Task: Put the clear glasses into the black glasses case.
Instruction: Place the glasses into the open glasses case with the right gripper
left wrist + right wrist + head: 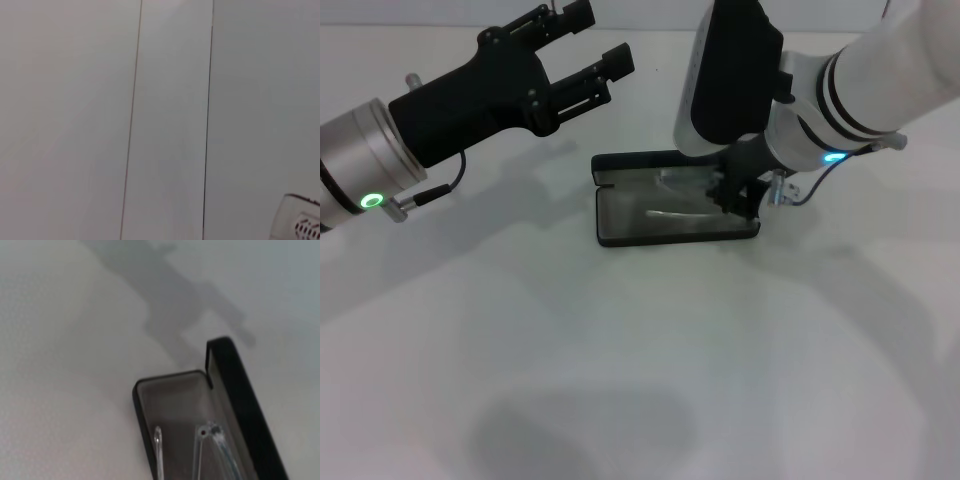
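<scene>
The black glasses case lies open on the white table, its lid raised along the far side. The clear glasses hang just over the grey lining. My right gripper reaches down over the case's right end, holding the glasses. In the right wrist view the case shows one end and its lid, with the thin clear arms of the glasses held over it. My left gripper hovers open and empty, up and to the left of the case.
White tabletop spreads all around the case. The left wrist view shows pale panels with two seams and a white vented object at one corner.
</scene>
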Robot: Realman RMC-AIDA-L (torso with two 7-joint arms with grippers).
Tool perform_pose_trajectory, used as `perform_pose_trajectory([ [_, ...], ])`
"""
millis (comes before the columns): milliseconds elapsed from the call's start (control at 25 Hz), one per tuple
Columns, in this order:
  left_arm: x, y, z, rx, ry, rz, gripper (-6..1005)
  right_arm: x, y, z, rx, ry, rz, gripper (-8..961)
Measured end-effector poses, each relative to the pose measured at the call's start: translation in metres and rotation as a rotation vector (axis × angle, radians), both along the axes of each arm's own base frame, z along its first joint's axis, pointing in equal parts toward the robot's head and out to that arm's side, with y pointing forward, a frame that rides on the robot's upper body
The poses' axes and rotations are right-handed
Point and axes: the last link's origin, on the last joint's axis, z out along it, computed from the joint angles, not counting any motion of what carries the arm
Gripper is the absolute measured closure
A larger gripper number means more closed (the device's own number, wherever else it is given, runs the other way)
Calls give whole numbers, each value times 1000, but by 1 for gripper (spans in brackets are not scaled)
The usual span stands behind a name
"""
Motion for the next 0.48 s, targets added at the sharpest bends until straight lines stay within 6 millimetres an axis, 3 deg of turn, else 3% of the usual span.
perform_pose_trajectory([
  [240, 1, 0, -1, -7, -3, 0, 261, -9, -6, 1, 4, 27, 39, 782],
  [480, -1, -1, -1, -8, -4, 5, 261, -4, -7, 3, 46, 26, 93, 778],
])
